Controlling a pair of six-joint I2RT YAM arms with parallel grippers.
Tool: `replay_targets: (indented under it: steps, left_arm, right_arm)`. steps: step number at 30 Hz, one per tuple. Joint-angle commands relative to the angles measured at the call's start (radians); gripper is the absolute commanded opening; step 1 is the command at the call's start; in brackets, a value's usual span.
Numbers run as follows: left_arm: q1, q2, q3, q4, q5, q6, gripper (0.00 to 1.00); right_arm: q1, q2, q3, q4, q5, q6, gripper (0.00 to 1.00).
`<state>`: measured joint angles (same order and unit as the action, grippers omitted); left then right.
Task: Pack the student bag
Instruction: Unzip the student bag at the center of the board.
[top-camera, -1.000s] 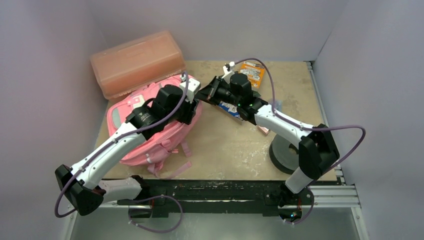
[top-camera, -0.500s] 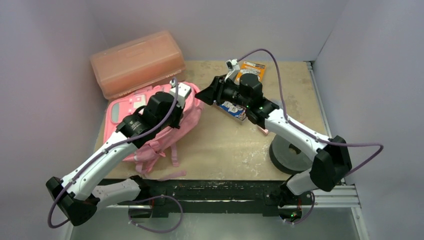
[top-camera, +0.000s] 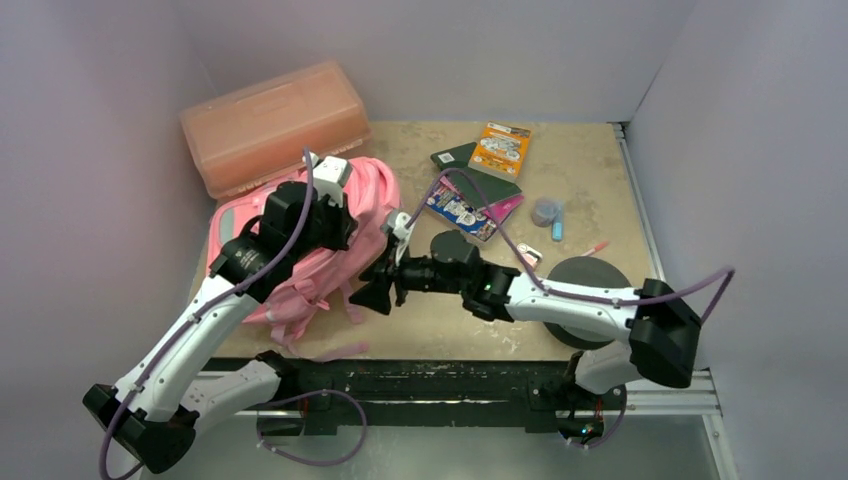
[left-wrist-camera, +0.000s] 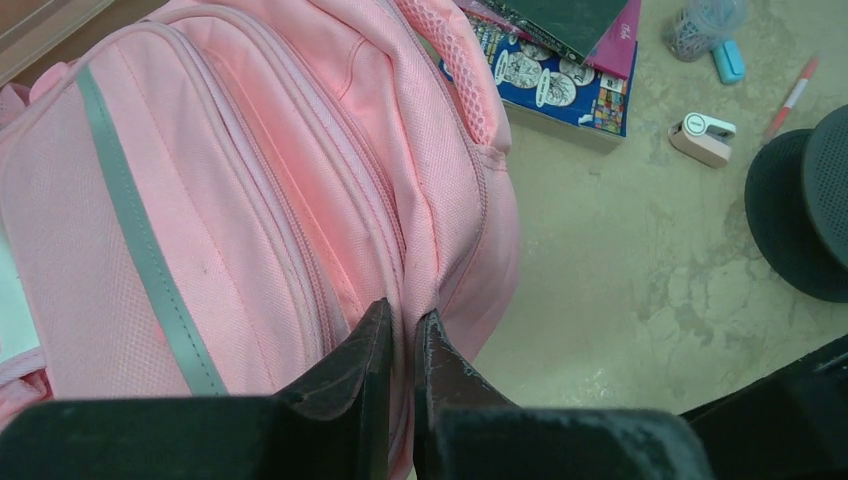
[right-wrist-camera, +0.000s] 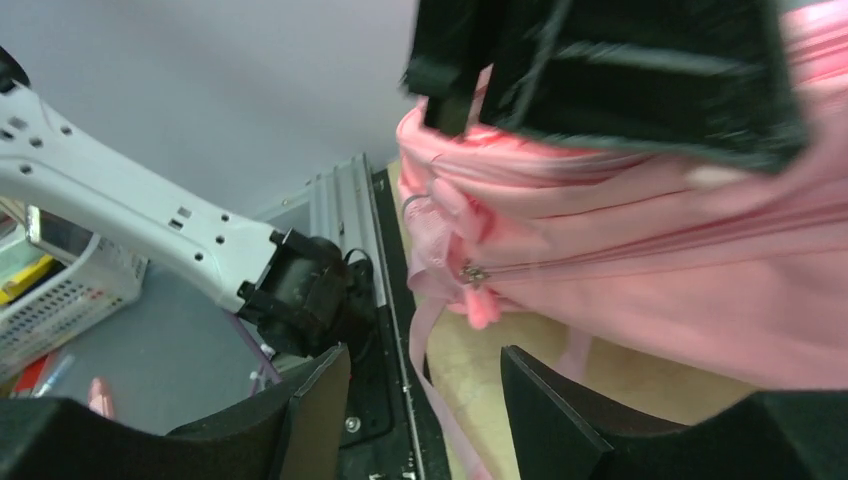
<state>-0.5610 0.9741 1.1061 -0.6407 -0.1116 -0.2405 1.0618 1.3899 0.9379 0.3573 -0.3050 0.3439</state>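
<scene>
- From my screen, the table (top-camera: 600, 170) is a worn beige board, closed in by plain pale walls (top-camera: 450, 50) on three sides.
- The bag (top-camera: 372, 195) sits on the table's left half, bunched up, just in front of the box (top-camera: 272, 125).
- Books lie at the back middle: an orange one (top-camera: 501, 148), a dark green one (top-camera: 455, 157), and a blue one (top-camera: 458, 212) with a magenta one (top-camera: 508, 208) beside it.
- To their right are a grey bundle (top-camera: 545, 210), a small blue thing (top-camera: 557, 228) and a red pen (top-camera: 597, 246) (all too small for me to name better).
- A black disc (top-camera: 585, 280) sits at the near right.
- The left arm lies across the bag and hides its middle from above.
- The left gripper (left-wrist-camera: 403, 315) has its fingers nearly together, pinching a fold of the bag by a zip seam.
- The right gripper (right-wrist-camera: 425, 360) has its fingers apart, near the bag's right side, facing a zip pull (right-wrist-camera: 470, 272) and loose straps.
- The box is translucent orange with its lid down; I cannot tell what it holds.
- The bag's visible zips look closed, so I cannot see inside.
</scene>
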Motion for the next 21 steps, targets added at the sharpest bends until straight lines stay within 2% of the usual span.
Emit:
replay_targets:
  steps: [1, 6, 8, 11, 21]
  left_arm:
    - [0.044, -0.022, -0.009, 0.164, 0.089, -0.078, 0.00]
    - [0.070, -0.038, -0.032, 0.214, 0.180, -0.102, 0.00]
    - [0.078, -0.049, -0.042, 0.236, 0.207, -0.109, 0.00]
    - [0.090, -0.077, -0.063, 0.273, 0.236, -0.116, 0.00]
    - [0.107, -0.125, -0.094, 0.319, 0.261, -0.121, 0.00]
  right_arm:
    - [0.075, 0.096, 0.021, 0.138, 0.100, -0.038, 0.60]
    - [0.093, 0.210, 0.083, 0.126, 0.145, -0.008, 0.57]
    - [0.093, 0.243, 0.099, 0.136, 0.137, 0.017, 0.52]
    - [0.093, 0.283, 0.107, 0.183, 0.119, 0.071, 0.38]
    - [0.093, 0.393, 0.139, 0.238, 0.125, 0.044, 0.30]
